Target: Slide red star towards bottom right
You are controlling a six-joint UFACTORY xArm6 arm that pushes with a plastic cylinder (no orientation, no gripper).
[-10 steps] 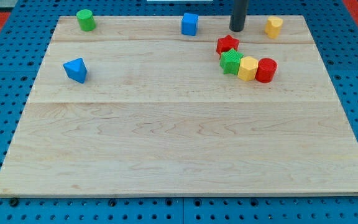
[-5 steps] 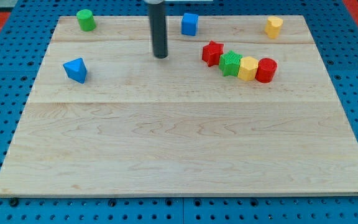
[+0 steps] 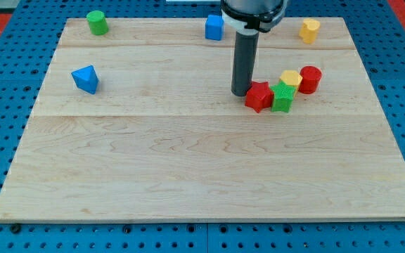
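Bright, even light; sharp focus, faint soft shadows.

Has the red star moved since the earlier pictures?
Yes. The red star moved toward the view's bottom, farther from the blue cube. My tip sits at its left.

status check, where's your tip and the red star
My tip at red star's upper-left edge. Star mid-board, not yet bottom right. Green block pressed against its right side, in the way.
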